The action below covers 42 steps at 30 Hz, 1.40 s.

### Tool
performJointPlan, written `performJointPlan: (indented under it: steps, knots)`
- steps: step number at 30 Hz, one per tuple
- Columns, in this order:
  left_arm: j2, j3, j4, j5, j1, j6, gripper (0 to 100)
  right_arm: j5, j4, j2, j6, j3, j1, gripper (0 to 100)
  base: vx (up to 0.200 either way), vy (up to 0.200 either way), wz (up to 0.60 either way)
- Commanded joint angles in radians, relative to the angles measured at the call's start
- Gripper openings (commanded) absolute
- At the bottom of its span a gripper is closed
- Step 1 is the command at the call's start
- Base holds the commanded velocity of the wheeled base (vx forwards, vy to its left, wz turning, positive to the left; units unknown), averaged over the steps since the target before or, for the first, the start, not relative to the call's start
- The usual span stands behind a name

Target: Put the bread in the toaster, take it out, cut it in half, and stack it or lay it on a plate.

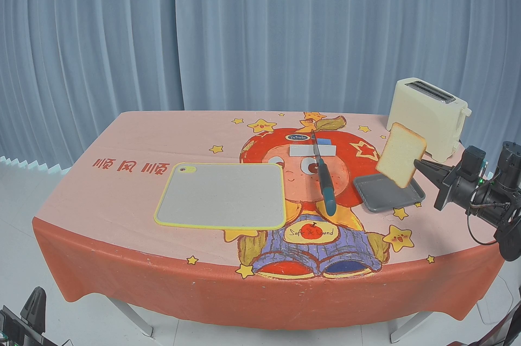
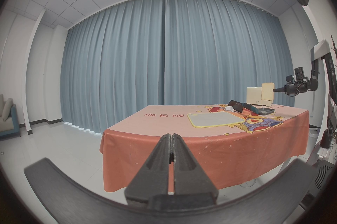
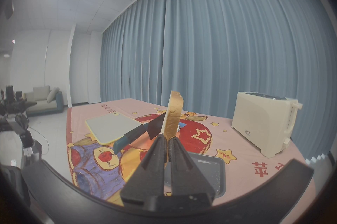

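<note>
Right end effector (image 1: 419,164) clamped on the right edge of the bread (image 1: 401,154), a single slice held upright and slightly tilted, clear of the table (image 1: 135,146). The slice hangs above the far right part of the grey tray (image 1: 380,196), just in front of the cream toaster (image 1: 426,116), whose top slots stand unoccupied. A knife (image 1: 324,176) with a teal handle lies between the tray and the yellow-rimmed cutting board (image 1: 222,195), blade pointing toward the curtain. Left end effector (image 2: 171,137) sits low, well apart from the table's near left side, its fingers pressed together with nothing between them.
</note>
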Motion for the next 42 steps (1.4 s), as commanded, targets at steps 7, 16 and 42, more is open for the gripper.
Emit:
performJointPlan:
  steps: [7,16,42]
  knots:
    - [-0.001,0.018,0.000,0.002,0.000,0.000,0,0.004,-0.023,0.034,-0.031,-0.016,-0.022,0,0.000,0.000,0.00]
    - [-0.001,0.018,0.000,0.003,-0.001,0.000,0,0.002,-0.023,0.008,-0.034,-0.014,-0.022,0,0.000,0.000,0.00]
    - [-0.001,0.018,0.000,0.003,-0.001,0.002,0,-0.007,-0.025,0.005,-0.034,-0.019,-0.022,0,0.000,-0.108,0.00]
